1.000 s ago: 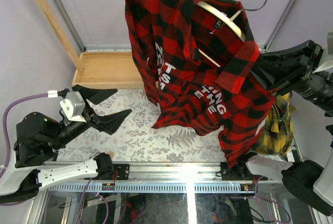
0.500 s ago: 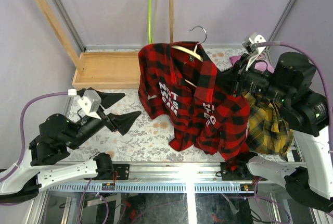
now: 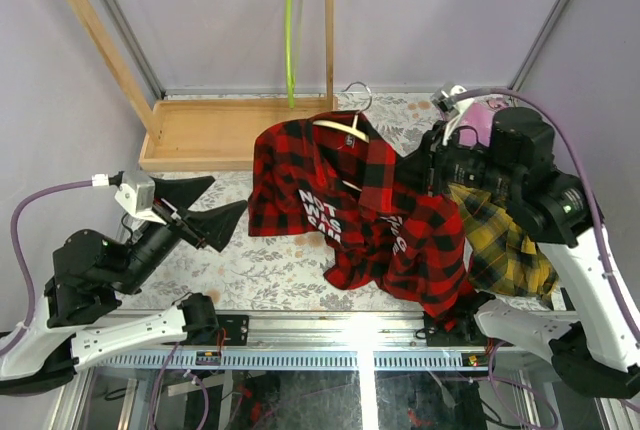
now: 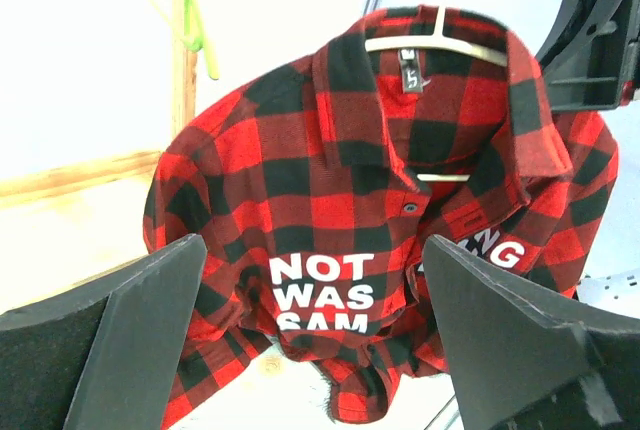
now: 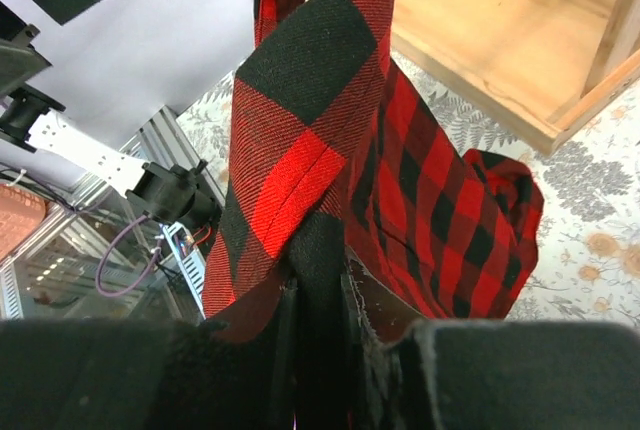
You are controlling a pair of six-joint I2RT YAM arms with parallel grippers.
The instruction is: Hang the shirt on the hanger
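The shirt [image 3: 360,210] hangs on the hanger [image 3: 340,128] in the top view. Its collar wraps the hanger's neck below the metal hook, and its hem hangs in the air above the patterned surface [image 3: 270,270]. The right tool [image 3: 437,162] reaches in at the garment's right shoulder, with a yellow plaid shirt [image 3: 500,240] lying under that arm. The left tool [image 3: 230,193] sits well apart to the left, fingers spread and holding nothing. A lime-green hanger [image 3: 290,30] dangles from the wooden rack [image 3: 190,135] behind.

The left wrist view looks between its own parted fingers. The cream bar runs inside the collar and both shoulders are draped over it. The front is open, with white lettering on each panel.

In the right wrist view the fingers are pressed together on a fold of red-and-black cloth. A pale sliver of hanger shows above. I cannot tell whether the hanger's arm is inside the pinch.

Judged from this, the dressing looks essentially done. What seems left is checking the pinched shoulder sits properly, then letting go.
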